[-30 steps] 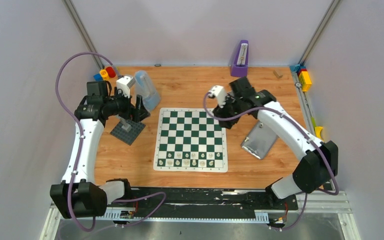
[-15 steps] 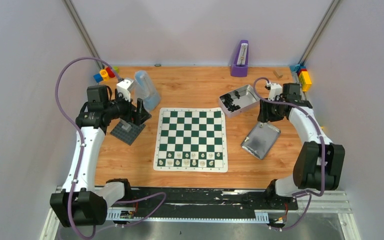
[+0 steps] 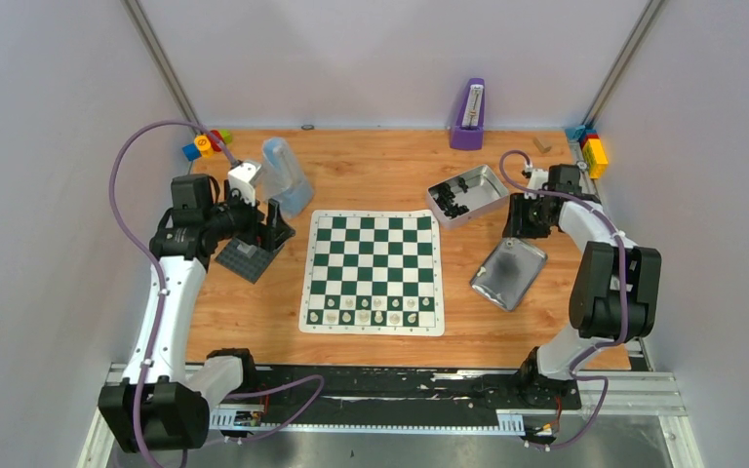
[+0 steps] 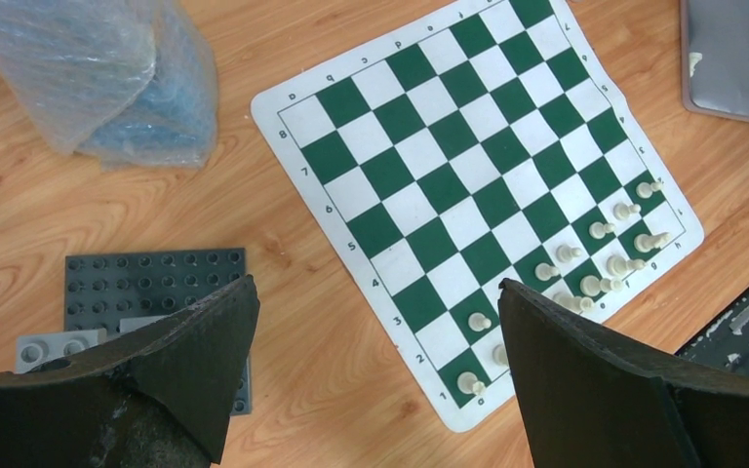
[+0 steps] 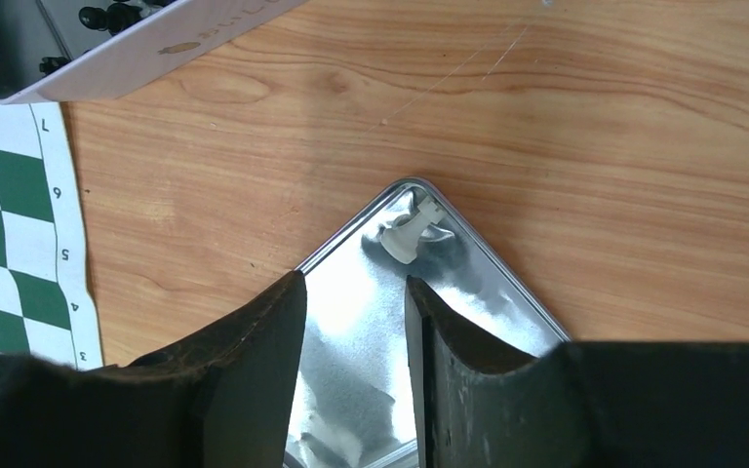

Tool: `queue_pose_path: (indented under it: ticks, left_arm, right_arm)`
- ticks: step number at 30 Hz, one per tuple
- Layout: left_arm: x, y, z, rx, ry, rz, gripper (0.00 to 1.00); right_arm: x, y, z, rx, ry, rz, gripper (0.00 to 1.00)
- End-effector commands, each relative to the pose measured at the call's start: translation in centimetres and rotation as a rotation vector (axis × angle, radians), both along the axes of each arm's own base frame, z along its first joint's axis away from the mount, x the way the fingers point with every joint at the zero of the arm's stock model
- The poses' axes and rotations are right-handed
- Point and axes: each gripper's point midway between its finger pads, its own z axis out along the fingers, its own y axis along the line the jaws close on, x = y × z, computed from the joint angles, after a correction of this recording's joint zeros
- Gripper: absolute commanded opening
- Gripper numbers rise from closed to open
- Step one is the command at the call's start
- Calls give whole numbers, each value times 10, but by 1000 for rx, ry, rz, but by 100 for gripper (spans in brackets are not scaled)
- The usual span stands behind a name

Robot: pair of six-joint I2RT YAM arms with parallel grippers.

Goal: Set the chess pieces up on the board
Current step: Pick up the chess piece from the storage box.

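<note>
Top view: board flat mid-bench, chess pieces clustered on its two near rows. Above dark grey plate, left end effector. At far corner of silver lid, right end effector, near open tin of dark pieces.

Left wrist: fingers spread wide, nothing between.

Right wrist: fingers narrowly parted, gripping nothing. Lone cream piece on its side in lid corner, just ahead of tips.
</note>
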Motion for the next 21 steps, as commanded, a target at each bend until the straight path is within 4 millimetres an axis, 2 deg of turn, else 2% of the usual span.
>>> queue_pose_path:
  ticks: [1, 9, 18, 21]
  left_arm:
    - [2, 1, 12, 27, -87, -9, 100]
    - [2, 1, 10, 29, -91, -16, 100]
    - [4, -2, 3, 15, -69, -29, 100]
    - [4, -2, 1, 15, -70, -29, 100]
  right_arm:
    - [20, -13, 8, -7, -54, -50, 42]
    - [20, -24, -7, 7, -21, -71, 40]
    - [25, -19, -9, 53, -16, -64, 40]
    - [23, -18, -16, 59, 4, -64, 40]
